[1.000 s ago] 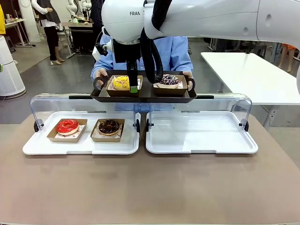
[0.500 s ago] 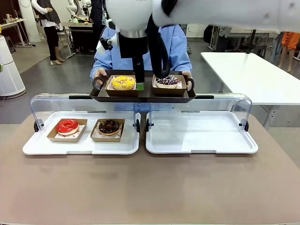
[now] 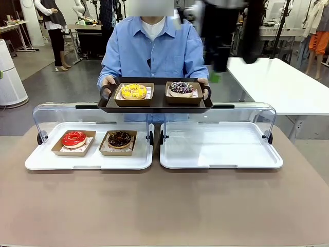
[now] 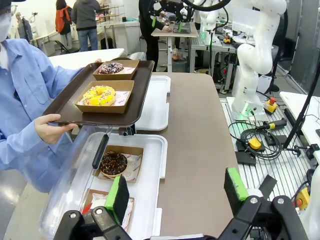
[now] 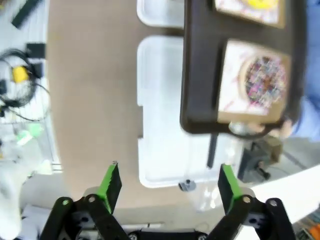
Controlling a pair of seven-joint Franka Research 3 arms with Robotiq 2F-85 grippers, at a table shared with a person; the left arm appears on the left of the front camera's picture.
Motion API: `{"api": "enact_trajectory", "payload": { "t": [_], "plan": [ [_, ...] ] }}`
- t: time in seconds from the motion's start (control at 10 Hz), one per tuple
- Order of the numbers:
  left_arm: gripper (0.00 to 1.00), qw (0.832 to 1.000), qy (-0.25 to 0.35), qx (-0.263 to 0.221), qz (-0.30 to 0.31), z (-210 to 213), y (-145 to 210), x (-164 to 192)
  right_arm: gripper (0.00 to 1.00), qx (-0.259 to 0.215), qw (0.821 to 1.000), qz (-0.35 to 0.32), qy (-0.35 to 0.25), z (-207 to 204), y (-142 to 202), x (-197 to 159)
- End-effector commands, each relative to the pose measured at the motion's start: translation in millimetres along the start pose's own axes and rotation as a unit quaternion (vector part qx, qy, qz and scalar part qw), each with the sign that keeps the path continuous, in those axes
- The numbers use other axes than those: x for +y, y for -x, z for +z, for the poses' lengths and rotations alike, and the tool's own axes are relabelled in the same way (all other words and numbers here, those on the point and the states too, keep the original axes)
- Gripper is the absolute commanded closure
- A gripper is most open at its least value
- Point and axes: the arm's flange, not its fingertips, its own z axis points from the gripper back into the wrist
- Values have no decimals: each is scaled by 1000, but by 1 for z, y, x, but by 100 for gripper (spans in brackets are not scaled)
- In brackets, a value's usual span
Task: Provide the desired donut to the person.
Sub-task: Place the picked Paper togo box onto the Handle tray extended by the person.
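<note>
The person point(image 3: 154, 51) in a light blue shirt holds a dark tray point(image 3: 154, 105) over the far table edge. On it sit a yellow donut point(image 3: 133, 91) and a sprinkled chocolate donut point(image 3: 181, 88), each in a brown card box. My right arm point(image 3: 221, 36) is a blur up and to the right of the tray. In its wrist view my right gripper point(image 5: 169, 184) is open and empty, with the tray point(image 5: 200, 75) and the sprinkled donut point(image 5: 262, 80) below. My left gripper point(image 4: 176, 192) is open and empty above the left table side.
A white tray point(image 3: 46, 162) at the left holds a red donut point(image 3: 74, 138) and a chocolate donut point(image 3: 120, 138) in boxes. A bare white tray point(image 3: 221, 146) lies at the right. Both have raised clear lids point(image 3: 247, 109). The brown table point(image 3: 164, 206) spreads in front.
My right arm has lifted away from the yellow donut's box on the person's tray and swung up to the right. The yellow donut stays on the tray.
</note>
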Motion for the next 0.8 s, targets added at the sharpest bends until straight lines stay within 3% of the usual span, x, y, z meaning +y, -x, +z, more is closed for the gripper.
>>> {"api": "enact_trajectory", "payload": {
  "t": [0.0, 0.3, 0.5, 0.7],
  "plan": [
    [0, 1000, 0, -3, -2, 1, -1, -2, 0, -21, 1000, -13, 11, -44, 50, 8],
    [0, 1000, 0, -3, -2, 1, -1, -2, 0, -46, 998, -37, -11, -64, 78, -2],
    [0, 1000, 0, -3, -2, 1, -1, -2, 0, -13, 999, -43, -10, -65, 90, -2],
    [0, 1000, 0, -3, -2, 1, -1, -2, 0, -13, 999, -43, -10, -65, 90, -2]
  ]
}}
